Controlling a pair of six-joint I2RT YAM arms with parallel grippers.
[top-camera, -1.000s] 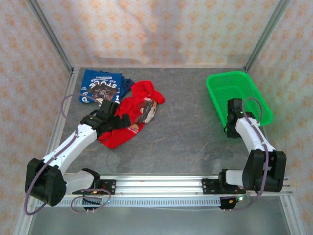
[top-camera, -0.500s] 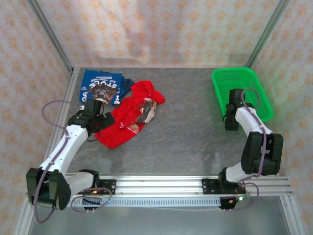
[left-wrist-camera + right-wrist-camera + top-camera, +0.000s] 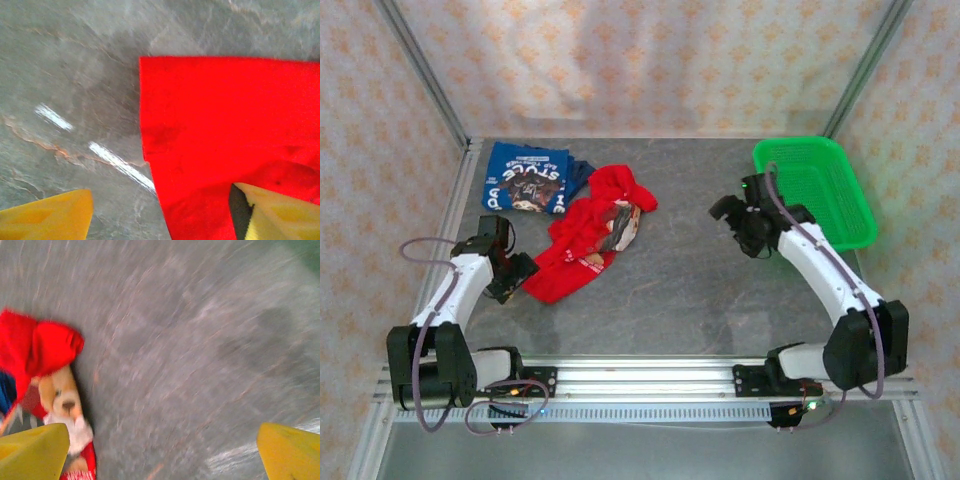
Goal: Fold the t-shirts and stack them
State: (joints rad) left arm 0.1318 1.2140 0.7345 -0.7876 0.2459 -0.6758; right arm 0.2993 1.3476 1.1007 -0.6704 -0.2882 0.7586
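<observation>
Top view: grey stone-look desk (image 3: 700, 290), patterned-paper walls (image 3: 650, 60), crumpled bear-print red t-shirt (image 3: 582, 245) left of centre, flat white-lettered blue t-shirt (image 3: 525, 178) just behind; left wrist: left tool (image 3: 160, 210) wide, astride the red edge; right wrist: right tool (image 3: 162, 450) wide, empty.

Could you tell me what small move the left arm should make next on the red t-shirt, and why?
Probably lower the left gripper and close it on the edge of the red t-shirt: its open jaws straddle that edge, one finger over the cloth and one over the table, with nothing pinched yet.
</observation>
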